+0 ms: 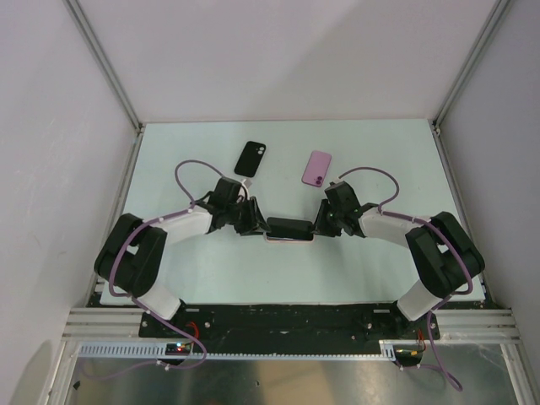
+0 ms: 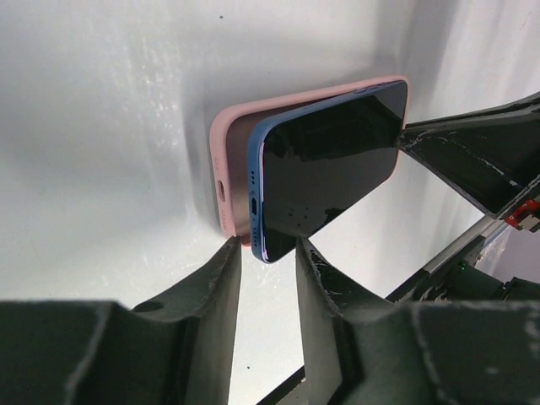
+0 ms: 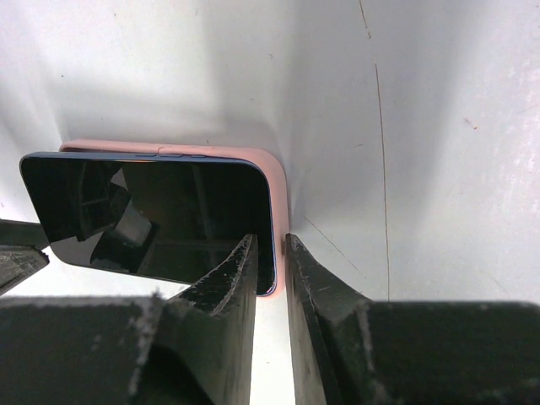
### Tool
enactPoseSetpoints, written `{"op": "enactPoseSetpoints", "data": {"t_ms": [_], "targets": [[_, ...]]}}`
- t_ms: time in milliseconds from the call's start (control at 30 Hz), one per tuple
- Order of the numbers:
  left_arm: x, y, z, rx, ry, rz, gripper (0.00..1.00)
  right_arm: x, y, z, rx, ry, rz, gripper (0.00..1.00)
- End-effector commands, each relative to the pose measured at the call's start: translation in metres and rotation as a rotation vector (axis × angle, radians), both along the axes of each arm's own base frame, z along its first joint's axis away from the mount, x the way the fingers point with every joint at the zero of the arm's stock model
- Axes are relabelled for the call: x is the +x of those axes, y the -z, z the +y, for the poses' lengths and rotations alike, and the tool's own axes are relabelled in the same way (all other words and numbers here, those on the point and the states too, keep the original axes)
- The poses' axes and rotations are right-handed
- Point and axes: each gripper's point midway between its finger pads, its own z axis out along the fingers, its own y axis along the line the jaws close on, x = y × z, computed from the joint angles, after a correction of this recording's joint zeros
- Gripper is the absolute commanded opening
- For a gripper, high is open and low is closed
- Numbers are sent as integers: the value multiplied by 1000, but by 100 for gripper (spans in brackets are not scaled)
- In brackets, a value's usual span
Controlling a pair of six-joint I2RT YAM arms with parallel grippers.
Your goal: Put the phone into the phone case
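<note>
The phone [image 2: 329, 160] rests between the two tools on the worktop [image 1: 380, 152], with one short end at each tool's fingertips. It lies only partly in the pink phone case [image 2: 224, 169]. At the right tool [image 3: 272, 253] the phone's end sits down inside the case rim. At the left tool [image 2: 268, 253] the blue edge stands clear of the case, leaving a wedge of empty shell showing.

The right tool is closed to a narrow slot, pinching the case rim and the phone's edge together. The left tool's fingers flank the phone's raised corner with a small gap between them. Whether they actually bite the phone I cannot tell.

The likeliest trouble is at the left tool's end. Pushing the raised corner in while the phone is skewed could jam its edge on top of the case lip instead of under it. The soft shell could then bow away or peel off the seated end. The right tool's hold is thin, right at the rim, so a hard push from the opposite tool could slide the pair out and drop them.

The case holds one end of the phone, no more. Beyond both tools' tips, apart from each other, a black slab [image 1: 251, 158] and a lilac slab [image 1: 316, 168] lie flat on the worktop. I cannot tell whether these are cases or phones.
</note>
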Motion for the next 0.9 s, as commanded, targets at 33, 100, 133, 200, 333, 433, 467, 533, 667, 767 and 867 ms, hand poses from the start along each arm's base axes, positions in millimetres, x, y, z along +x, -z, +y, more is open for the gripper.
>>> {"op": "enactPoseSetpoints", "data": {"t_ms": [33, 100, 133, 200, 333, 433, 467, 533, 667, 767, 867], "targets": [[18, -26, -8, -11, 15, -96, 33, -5, 1, -1, -7, -23, -1, 22], [18, -26, -10, -7, 20, -95, 30, -5, 1, 0, -6, -23, -2, 22], [18, -25, -11, -5, 23, -93, 29, -5, 1, 0, -7, -24, -2, 22], [18, -23, -13, -1, 30, -88, 27, -5, 1, 0, -6, -26, -2, 22], [18, -19, -16, 9, 34, -78, 23, -6, 2, 1, -4, -31, 0, 22], [18, -17, -16, 19, 33, -75, 22, -6, 3, 1, -3, -32, 4, 22], [18, -17, -16, 22, 32, -77, 23, -6, 3, 1, -3, -33, 4, 22], [19, -19, -13, 34, 22, -87, 29, -6, 4, 1, -4, -34, 4, 22], [21, -26, -4, 70, -6, -120, 38, -6, 4, 1, -5, -35, 4, 22], [24, -31, 1, 93, -22, -140, 39, -6, 4, 1, -3, -33, 5, 22], [25, -31, 2, 106, -21, -140, 37, -6, 5, 1, -5, -33, 7, 22]]}}
